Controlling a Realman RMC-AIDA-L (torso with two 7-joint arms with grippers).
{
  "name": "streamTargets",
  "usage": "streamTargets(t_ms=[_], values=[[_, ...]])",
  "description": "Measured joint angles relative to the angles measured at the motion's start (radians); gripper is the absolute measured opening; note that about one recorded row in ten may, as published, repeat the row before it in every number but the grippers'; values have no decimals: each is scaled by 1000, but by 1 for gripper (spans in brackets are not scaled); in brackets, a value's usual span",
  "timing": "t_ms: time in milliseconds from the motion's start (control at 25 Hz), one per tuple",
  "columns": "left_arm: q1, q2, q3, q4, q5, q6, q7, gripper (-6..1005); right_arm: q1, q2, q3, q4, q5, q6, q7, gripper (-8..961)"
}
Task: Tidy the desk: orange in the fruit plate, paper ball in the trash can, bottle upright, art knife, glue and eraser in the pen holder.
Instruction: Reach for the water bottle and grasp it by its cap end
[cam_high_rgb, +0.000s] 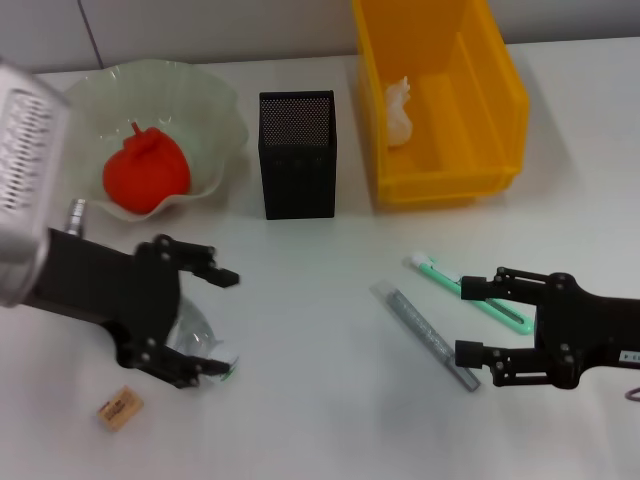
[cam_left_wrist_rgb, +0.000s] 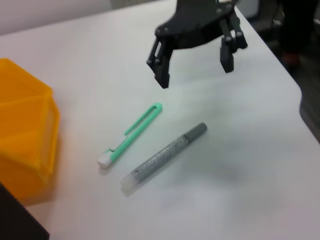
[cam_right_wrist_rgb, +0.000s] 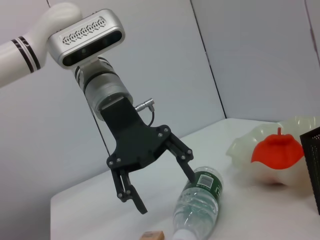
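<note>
The bottle (cam_high_rgb: 203, 338) lies on its side at the front left, and it also shows in the right wrist view (cam_right_wrist_rgb: 200, 200). My left gripper (cam_high_rgb: 222, 322) is open, low over the bottle. The eraser (cam_high_rgb: 120, 407) lies just in front. The orange (cam_high_rgb: 146, 174) sits in the fruit plate (cam_high_rgb: 215, 110). The paper ball (cam_high_rgb: 399, 108) lies in the trash can (cam_high_rgb: 440, 180). The pen holder (cam_high_rgb: 298, 155) stands between them. My right gripper (cam_high_rgb: 463, 321) is open beside the green art knife (cam_high_rgb: 478, 296) and the grey glue stick (cam_high_rgb: 425, 335).
The left wrist view shows the art knife (cam_left_wrist_rgb: 132, 135) and glue stick (cam_left_wrist_rgb: 165, 159) side by side, my right gripper (cam_left_wrist_rgb: 195, 74) just beyond them, and the table's edge (cam_left_wrist_rgb: 300, 95) near it. The trash can's corner (cam_left_wrist_rgb: 25, 140) stands close by.
</note>
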Motion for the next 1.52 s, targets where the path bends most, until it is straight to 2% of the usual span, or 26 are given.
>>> streamTargets(t_ms=[160, 320, 360, 560, 960, 1360, 1520], values=[[-32, -1, 107, 26, 35, -8, -49, 857, -5, 1, 3, 29, 0, 1, -17, 842], [-65, -4, 243, 61, 102, -49, -107, 856, -7, 2, 4, 34, 0, 2, -22, 842], [-80, -6, 305, 67, 136, -81, -133, 855, -7, 3, 4, 39, 0, 2, -24, 842], [-95, -8, 380, 67, 165, -130, -166, 854, -8, 2, 5, 48, 0, 2, -24, 842], [-125, -8, 461, 39, 239, -143, -227, 851, -6, -1, 6, 50, 0, 6, -25, 843], [-177, -9, 468, -32, 249, -146, -251, 848, 0, -8, 6, 52, 0, 17, -25, 843], [-187, -9, 468, -43, 250, -151, -259, 709, 0, -11, 6, 54, 0, 17, -25, 843]])
